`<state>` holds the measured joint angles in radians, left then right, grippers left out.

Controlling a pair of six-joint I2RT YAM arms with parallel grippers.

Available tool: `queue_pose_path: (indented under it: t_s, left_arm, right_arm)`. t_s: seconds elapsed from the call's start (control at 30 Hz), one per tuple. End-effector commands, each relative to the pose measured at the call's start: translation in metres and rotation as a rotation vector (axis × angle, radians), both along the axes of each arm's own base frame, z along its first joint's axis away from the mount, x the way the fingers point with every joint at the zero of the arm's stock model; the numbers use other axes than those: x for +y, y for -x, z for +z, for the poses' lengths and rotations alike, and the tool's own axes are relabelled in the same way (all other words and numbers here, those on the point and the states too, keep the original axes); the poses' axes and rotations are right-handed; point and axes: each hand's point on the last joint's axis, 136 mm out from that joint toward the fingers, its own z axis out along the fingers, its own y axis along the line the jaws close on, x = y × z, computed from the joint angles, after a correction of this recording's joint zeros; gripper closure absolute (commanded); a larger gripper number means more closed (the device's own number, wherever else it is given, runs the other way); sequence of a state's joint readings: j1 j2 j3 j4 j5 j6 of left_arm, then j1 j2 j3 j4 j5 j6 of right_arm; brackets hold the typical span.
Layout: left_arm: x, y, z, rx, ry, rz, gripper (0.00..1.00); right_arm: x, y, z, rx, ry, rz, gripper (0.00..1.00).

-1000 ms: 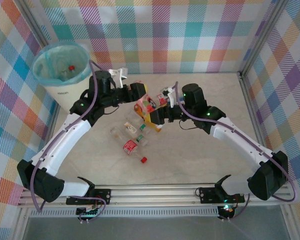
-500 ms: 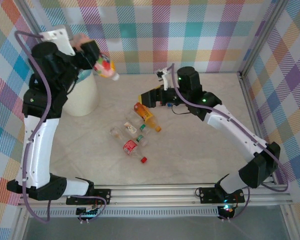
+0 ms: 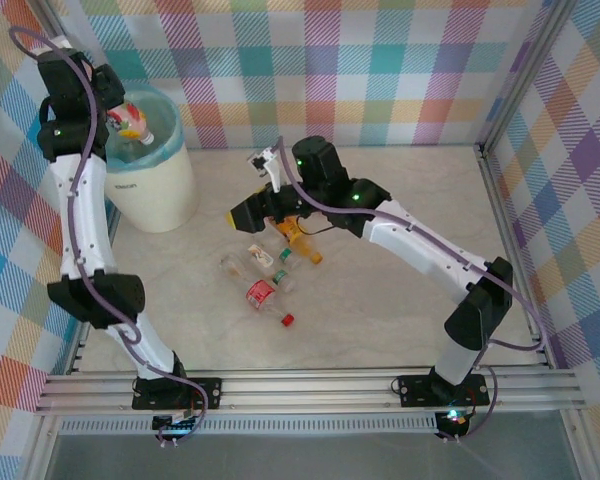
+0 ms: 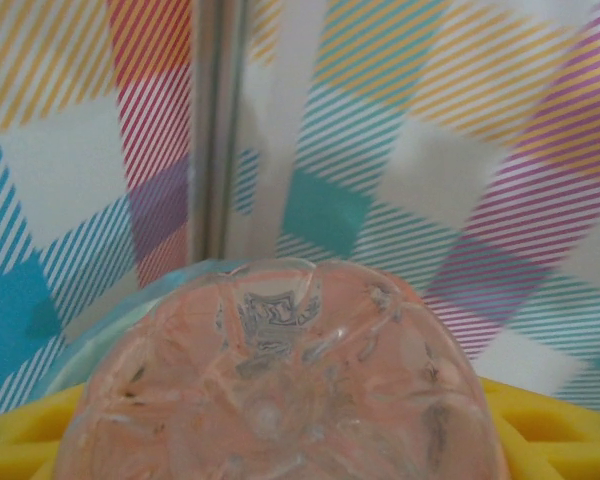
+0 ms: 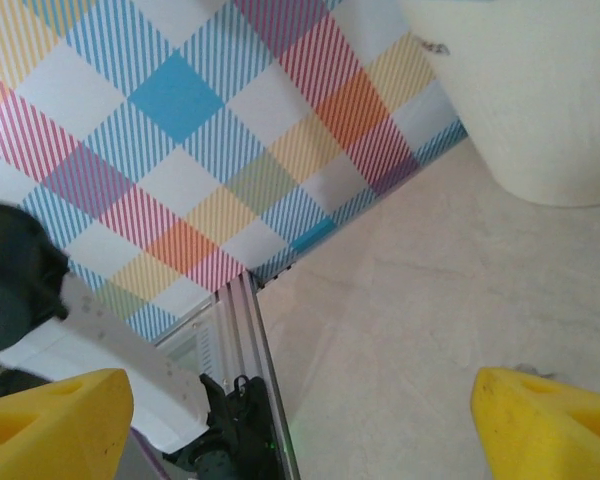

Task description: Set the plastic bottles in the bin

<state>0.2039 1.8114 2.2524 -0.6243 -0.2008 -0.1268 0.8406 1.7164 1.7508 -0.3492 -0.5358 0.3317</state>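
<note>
My left gripper (image 3: 123, 115) is clamped on one bottle (image 4: 270, 400) and holds it right over the bin (image 3: 155, 190) at the far left. I think it is ready to drop. My right gripper (image 5: 300, 410) has its fingers wide apart and holds nothing. Just near of it, a few bottles (image 3: 263, 278) wait on the table (image 3: 410, 290), so lots is left. A moment ago my left gripper was right of the bin, and my right gripper was further right.
</note>
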Motion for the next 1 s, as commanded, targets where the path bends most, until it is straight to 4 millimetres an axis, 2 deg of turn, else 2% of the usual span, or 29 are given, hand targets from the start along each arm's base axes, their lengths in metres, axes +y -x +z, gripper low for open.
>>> queue_pose_path:
  t_s: [0.0, 0.17, 0.37, 0.47, 0.57, 0.7, 0.87, 0.97]
  left_arm:
    - [0.025, -0.007, -0.008, 0.002, 0.005, 0.052, 0.39]
    - [0.011, -0.031, -0.043, 0.056, 0.000, -0.070, 0.39]
    - [0.000, -0.039, -0.088, 0.151, -0.018, -0.164, 0.34]
    - [-0.005, -0.037, -0.100, 0.172, -0.031, -0.196, 0.28]
    - [-0.014, -0.037, -0.102, 0.157, -0.017, -0.245, 0.15]
    - [-0.017, -0.037, -0.095, 0.138, 0.001, -0.258, 0.11]
    - [-0.011, -0.033, -0.084, 0.134, -0.013, -0.216, 0.10]
    - [-0.001, -0.026, -0.072, 0.123, -0.011, -0.158, 0.23]
  right_arm:
    - [0.001, 0.009, -0.001, -0.005, 0.013, 0.031, 0.13]
    - [0.001, 0.011, -0.013, 0.007, 0.042, 0.019, 0.13]
    - [0.004, 0.014, -0.025, 0.031, 0.067, 0.022, 0.15]
    - [0.003, 0.015, -0.030, 0.045, 0.079, 0.023, 0.16]
    - [0.003, 0.017, -0.032, 0.049, 0.083, 0.023, 0.16]
    - [0.004, 0.018, -0.030, 0.047, 0.080, 0.025, 0.16]
    - [0.005, 0.021, -0.030, 0.045, 0.082, 0.026, 0.17]
    - [0.005, 0.021, -0.031, 0.047, 0.087, 0.025, 0.17]
